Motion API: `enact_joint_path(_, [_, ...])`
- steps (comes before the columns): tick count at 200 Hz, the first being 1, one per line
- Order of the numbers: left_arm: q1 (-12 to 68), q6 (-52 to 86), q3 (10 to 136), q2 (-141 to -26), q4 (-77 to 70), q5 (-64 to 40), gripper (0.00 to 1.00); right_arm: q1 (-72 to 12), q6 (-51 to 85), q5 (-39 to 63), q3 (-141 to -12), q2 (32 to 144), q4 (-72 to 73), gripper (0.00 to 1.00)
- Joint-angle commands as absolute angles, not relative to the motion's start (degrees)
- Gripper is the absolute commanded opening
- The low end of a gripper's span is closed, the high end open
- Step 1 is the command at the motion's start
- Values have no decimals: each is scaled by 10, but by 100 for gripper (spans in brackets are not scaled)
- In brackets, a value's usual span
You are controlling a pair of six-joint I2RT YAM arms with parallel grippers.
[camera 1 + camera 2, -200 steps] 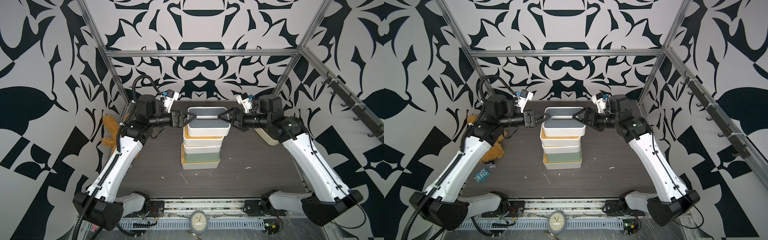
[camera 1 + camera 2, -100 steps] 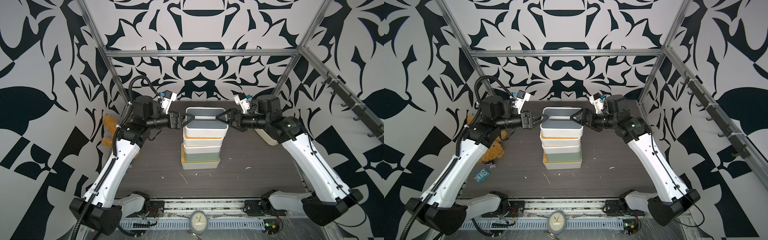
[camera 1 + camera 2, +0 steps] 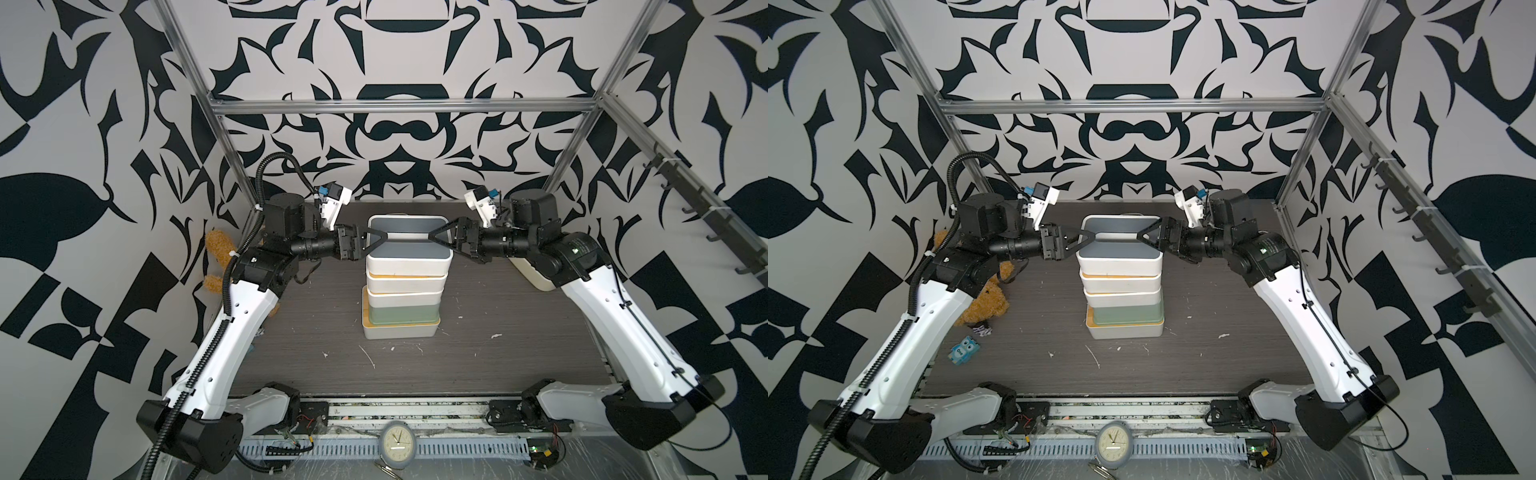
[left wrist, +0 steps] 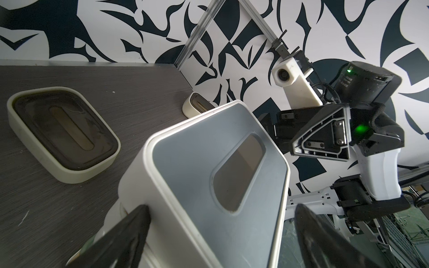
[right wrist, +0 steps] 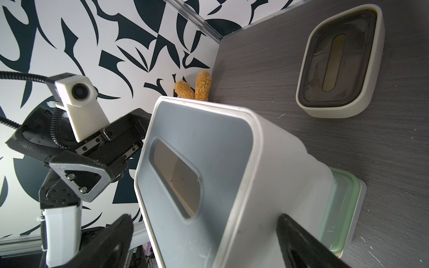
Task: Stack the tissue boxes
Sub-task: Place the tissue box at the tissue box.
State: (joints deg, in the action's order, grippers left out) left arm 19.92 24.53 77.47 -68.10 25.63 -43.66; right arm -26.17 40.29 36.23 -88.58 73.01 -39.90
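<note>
The tissue boxes stood mostly in one stack (image 3: 402,291) at the middle of the desk (image 3: 498,357); the grey-lidded box (image 3: 409,249) sat on top, over a bamboo-lidded white box (image 3: 406,284), a white box (image 3: 403,299) whose lid was hidden, the mint green box (image 3: 401,314) and a bottom white box (image 3: 401,331) with a bamboo rim. The left gripper (image 3: 385,235) and the right gripper (image 3: 431,235) met the top box at its two short ends, each with its fingers spread wide and the box's end between them; in both top views only the upper finger of each showed, the lower one hidden beneath it. In the left wrist view one of the left fingers (image 4: 130,232) lay close against the white wall while its partner stood off the lid; the right fingers (image 5: 299,239) looked the same; the tips were blurred and cut off, so touch could not be told, and neither pair had closed on the box. A cream box (image 4: 62,132) with a dark lid lay flat on the desk behind the stack, which hid nearly all of it in both top views; a second cream box (image 3: 536,278) sat near the back right corner, mostly under the right arm. The plush bunny (image 3: 984,303) lay by the left wall, half covered by the left arm.
</note>
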Motion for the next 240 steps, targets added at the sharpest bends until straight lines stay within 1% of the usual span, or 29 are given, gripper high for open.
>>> enact_joint_path(1, [207,241,780,-670,259,-475,99,-279,404,396,-911,732,-341,99])
enact_joint_path(98, [208,245,772,-653,260,-494,99,-287,409,397,-899,724,-334,99])
enact_joint_path(165, [208,242,761,-651,278,-468,99,-291,412,393,-893,718,-334,99])
enact_joint_path(240, [208,244,758,-658,280,-472,99,-292,412,388,-892,714,-337,99])
